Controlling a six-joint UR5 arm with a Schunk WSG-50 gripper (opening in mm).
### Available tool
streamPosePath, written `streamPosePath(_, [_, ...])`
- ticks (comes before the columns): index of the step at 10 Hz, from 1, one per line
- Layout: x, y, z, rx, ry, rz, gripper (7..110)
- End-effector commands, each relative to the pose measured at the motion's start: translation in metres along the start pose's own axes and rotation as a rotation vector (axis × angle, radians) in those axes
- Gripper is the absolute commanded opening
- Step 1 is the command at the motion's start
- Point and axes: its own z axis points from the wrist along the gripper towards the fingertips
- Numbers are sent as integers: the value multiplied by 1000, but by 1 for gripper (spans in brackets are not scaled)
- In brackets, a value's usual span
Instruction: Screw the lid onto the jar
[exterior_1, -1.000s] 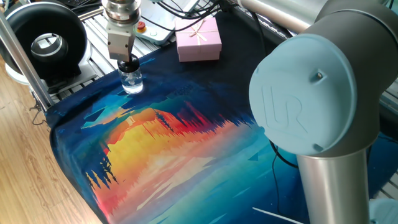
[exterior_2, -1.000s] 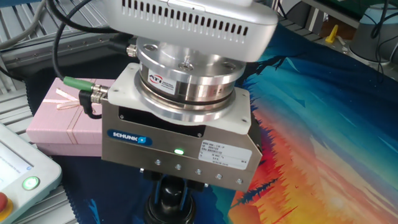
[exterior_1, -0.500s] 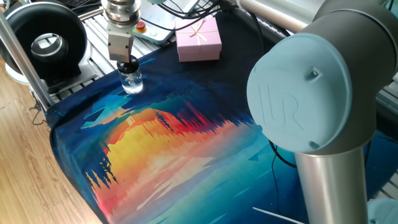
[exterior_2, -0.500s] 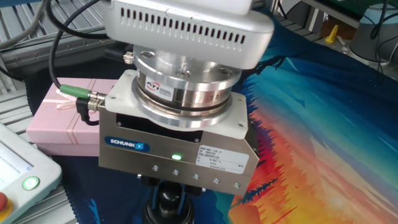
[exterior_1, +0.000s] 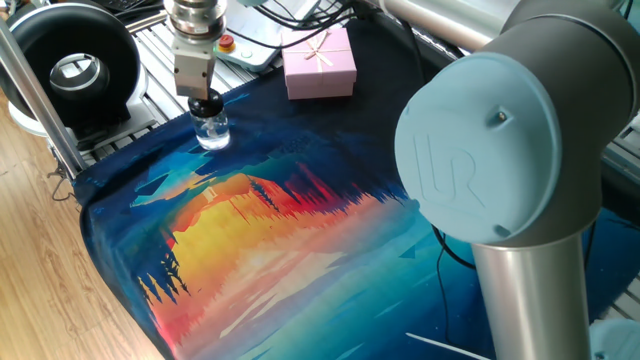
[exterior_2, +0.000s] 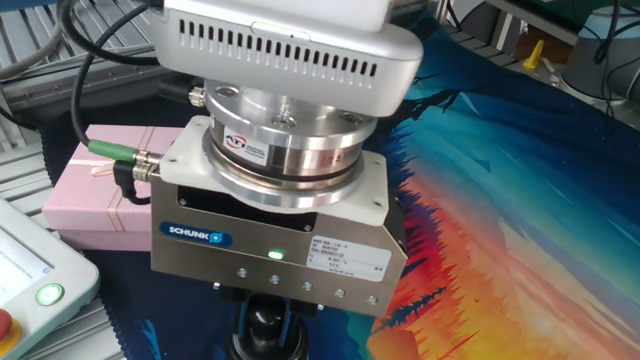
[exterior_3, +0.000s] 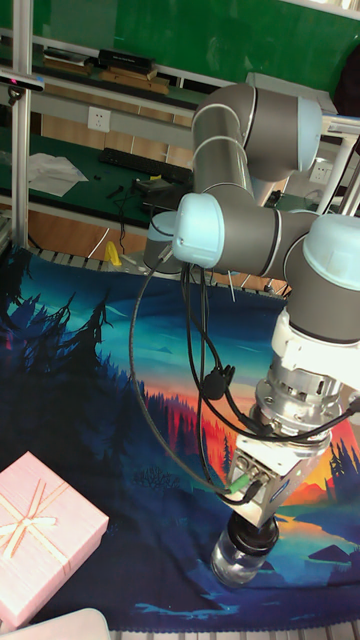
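In the upper left of one fixed view, the gripper (exterior_1: 205, 103) points straight down over the jar (exterior_1: 212, 132), which stands upright on the painted cloth (exterior_1: 300, 230). Its fingers appear closed around the black lid (exterior_1: 206, 105) sitting on the jar's neck, though the contact is small and hard to make out. To the right, in the upper middle, the pink gift box (exterior_1: 320, 62) lies well apart. In the tall fixed view the jar sits low, right of centre.

The black lid (exterior_3: 254, 537) sits atop the small clear glass jar (exterior_3: 237, 565), which stands upright.
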Motion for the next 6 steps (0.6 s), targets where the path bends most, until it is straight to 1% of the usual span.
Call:
streamPosePath(1, [1,-5,-1,15,-1,93,7])
streamPosePath(2, [2,-5,-1,15,0,148,7])
streamPosePath(3, [1,0,0,-4,-9,220,7])
streamPosePath(6, [4,-3,-3,7,-2,358,7])
